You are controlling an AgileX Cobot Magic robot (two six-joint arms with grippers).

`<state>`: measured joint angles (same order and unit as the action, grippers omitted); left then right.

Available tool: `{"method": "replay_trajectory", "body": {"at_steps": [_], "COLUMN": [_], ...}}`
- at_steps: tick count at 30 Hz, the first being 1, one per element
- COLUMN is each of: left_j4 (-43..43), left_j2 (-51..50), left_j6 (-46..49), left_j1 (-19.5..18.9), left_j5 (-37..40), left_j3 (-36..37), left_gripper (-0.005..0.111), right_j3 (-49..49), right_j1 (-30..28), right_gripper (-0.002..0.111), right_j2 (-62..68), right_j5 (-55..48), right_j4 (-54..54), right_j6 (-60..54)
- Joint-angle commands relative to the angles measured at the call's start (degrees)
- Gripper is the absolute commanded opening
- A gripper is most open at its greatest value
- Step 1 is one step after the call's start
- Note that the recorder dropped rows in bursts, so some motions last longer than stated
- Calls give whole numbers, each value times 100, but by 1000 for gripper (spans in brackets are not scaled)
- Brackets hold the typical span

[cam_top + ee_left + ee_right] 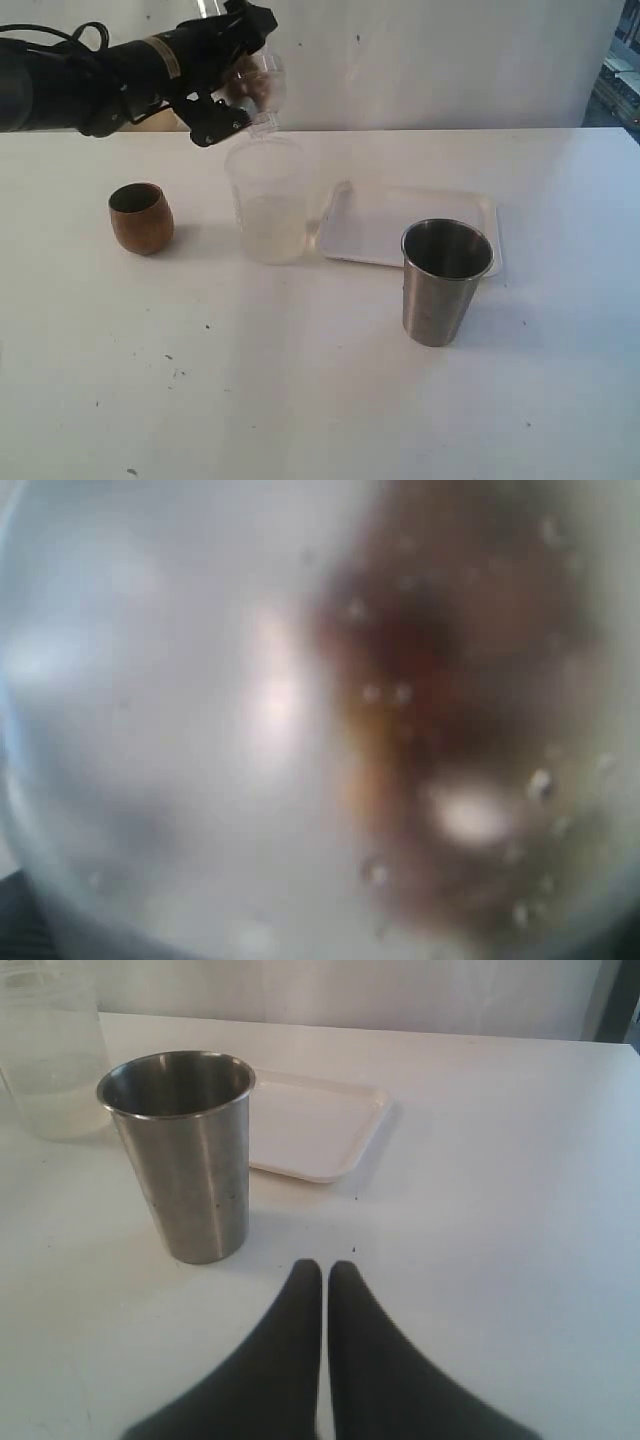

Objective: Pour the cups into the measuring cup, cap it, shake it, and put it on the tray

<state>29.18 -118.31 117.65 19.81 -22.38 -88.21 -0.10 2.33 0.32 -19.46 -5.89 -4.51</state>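
Note:
My left gripper hangs over the table's back, shut on a clear cup just above the mouth of the measuring cup. That cup stands upright with pale liquid in its lower half; its scale does not show. The clear cup, blurred and dotted with droplets, fills the left wrist view and hides the fingers. The brown wooden cup stands to the left. The steel tumbler stands at the front right and looks empty. My right gripper is shut, holds nothing, and sits short of the tumbler.
The white tray lies flat just right of the measuring cup and behind the steel tumbler, with nothing on it. The measuring cup shows beyond the tumbler in the right wrist view. A white wall closes off the table's back.

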Motion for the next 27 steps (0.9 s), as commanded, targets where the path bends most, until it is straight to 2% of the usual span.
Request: {"method": "replay_trajectory", "body": {"at_steps": [1,8,27], "left_j4": [220,485,483], "left_j2": [75,75,75], "left_j6": [73,82,331], "left_j1": [35,35,108], "left_j5": [-374,-300,-200], "left_j3": [-47,-47,-47], "left_gripper": [0,0,0], "right_j3": [10,10,10], "right_j1": [-11,-11,-11], "right_gripper": [2,2,2], "right_j2": [-32,-32,-32], "right_j5": [22,22,22], "right_j4": [-5,-5,-5], "right_j6": [25,25,25]}}
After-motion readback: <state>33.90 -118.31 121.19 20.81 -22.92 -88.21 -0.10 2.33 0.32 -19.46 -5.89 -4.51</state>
